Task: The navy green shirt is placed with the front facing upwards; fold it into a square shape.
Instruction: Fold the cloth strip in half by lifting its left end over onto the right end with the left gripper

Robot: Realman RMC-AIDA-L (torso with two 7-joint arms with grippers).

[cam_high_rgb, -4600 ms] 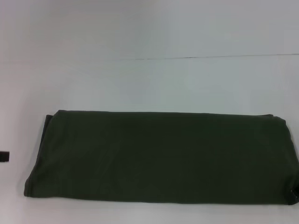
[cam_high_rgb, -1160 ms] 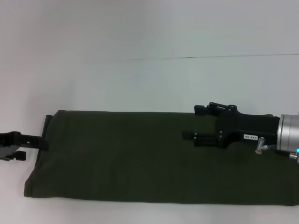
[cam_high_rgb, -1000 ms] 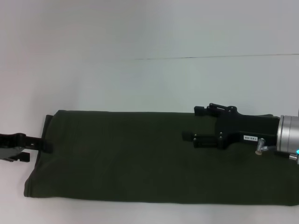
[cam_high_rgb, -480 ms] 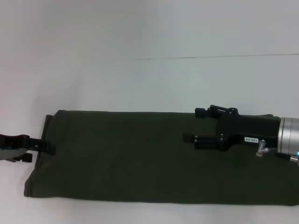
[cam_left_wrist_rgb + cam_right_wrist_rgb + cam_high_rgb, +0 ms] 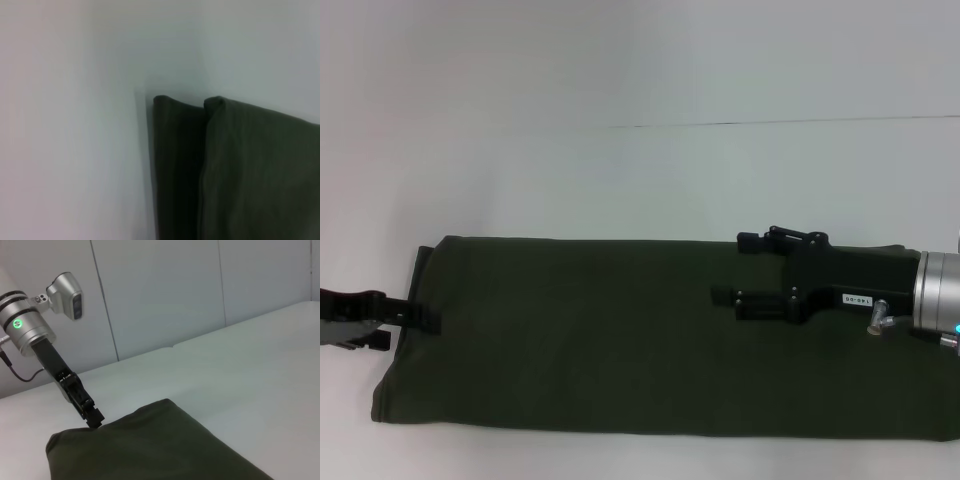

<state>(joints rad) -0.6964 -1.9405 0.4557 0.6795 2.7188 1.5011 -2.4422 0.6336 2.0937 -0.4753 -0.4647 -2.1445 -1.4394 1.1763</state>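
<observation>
**Folded shirt, gripper at each end**

While the table (image 5: pixel 620 170) lies white, the shirt (image 5: pixel 620 340) stretches as a long folded band along its near edge. Over the shirt's right half the right gripper (image 5: pixel 740 268) hovers, fingers spread wide. At the shirt's left end the left gripper (image 5: pixel 425 318) touches the cloth; it is fully open.

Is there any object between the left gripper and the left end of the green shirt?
Nothing visible is. The left gripper is already at the left end of the navy green shirt, with only bare table around. The right gripper hangs over the shirt's right half.
</observation>
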